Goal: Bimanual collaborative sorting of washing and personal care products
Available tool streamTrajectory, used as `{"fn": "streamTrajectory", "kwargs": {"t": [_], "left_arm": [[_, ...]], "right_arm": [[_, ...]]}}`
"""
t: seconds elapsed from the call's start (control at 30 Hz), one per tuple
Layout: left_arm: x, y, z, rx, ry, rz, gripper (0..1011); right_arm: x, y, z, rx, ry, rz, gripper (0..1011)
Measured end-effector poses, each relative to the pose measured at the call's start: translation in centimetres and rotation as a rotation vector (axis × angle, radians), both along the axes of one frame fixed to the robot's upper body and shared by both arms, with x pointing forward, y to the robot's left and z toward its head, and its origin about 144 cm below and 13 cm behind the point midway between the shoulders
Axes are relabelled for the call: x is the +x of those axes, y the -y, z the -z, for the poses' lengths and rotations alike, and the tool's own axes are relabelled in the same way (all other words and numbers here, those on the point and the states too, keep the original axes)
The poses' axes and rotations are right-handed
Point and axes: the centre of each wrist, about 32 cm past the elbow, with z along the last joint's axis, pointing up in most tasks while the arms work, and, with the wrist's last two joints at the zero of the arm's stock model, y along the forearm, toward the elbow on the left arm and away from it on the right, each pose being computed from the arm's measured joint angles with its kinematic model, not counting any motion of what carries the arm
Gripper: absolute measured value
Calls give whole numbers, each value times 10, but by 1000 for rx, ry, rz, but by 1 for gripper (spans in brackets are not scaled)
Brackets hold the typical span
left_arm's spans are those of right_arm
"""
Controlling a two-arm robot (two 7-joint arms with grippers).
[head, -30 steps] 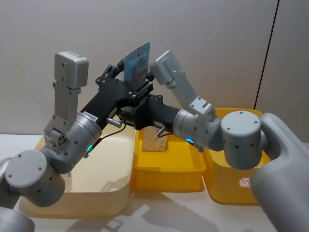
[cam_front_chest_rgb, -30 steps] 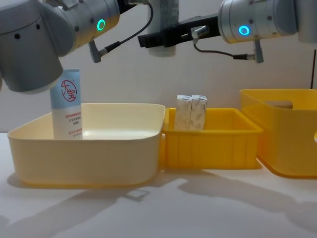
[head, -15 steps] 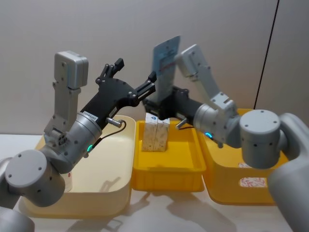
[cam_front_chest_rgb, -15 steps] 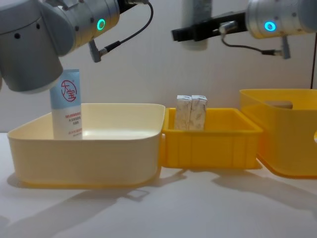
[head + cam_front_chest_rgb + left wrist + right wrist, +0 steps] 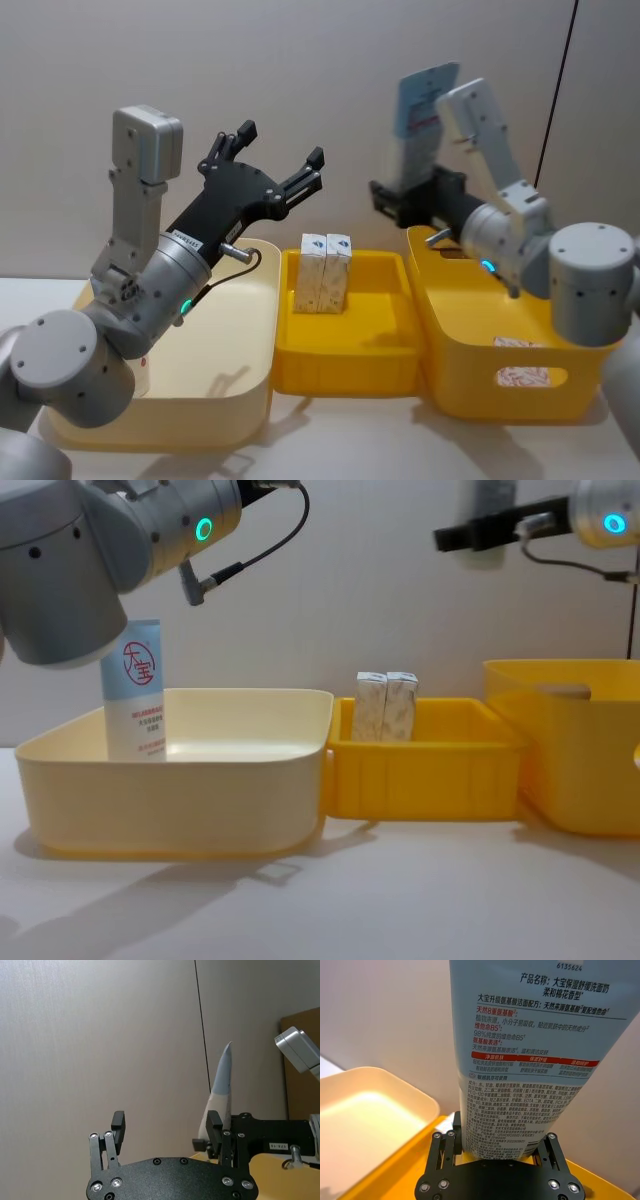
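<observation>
My right gripper [image 5: 408, 195] is shut on the lower end of a pale blue squeeze tube [image 5: 421, 112], held upright high above the near-left edge of the large yellow bin [image 5: 500, 340]. In the right wrist view the tube [image 5: 520, 1050] rises from between the jaws of that gripper [image 5: 495, 1152]. My left gripper [image 5: 280, 148] hangs open and empty above the cream bin [image 5: 225, 370]. Another tube [image 5: 135, 690], marked with a red round logo, stands in the cream bin [image 5: 180, 780]. Two white cartons [image 5: 323, 272] stand upright in the small yellow bin [image 5: 345, 360].
The three bins stand side by side on the white table [image 5: 400, 900]: cream on the left, small yellow in the middle, large yellow on the right. A grey wall is close behind them. From the left wrist view, the right gripper [image 5: 250, 1130] with the tube [image 5: 222, 1080] shows beyond my open fingers [image 5: 117, 1122].
The left gripper let go of the tube and stayed open in place. The right arm carried the tube to the right, from above the small yellow bin to above the large yellow bin.
</observation>
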Motion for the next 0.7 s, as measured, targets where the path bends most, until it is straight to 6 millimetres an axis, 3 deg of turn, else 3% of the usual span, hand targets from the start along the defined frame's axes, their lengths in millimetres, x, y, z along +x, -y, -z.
{"fn": "streamTrajectory", "kwargs": {"t": [0.7], "left_arm": [[0,0,0,0,0,0,1003]], "right_arm": [[8,55,-9,-8,-93,329,660]]}}
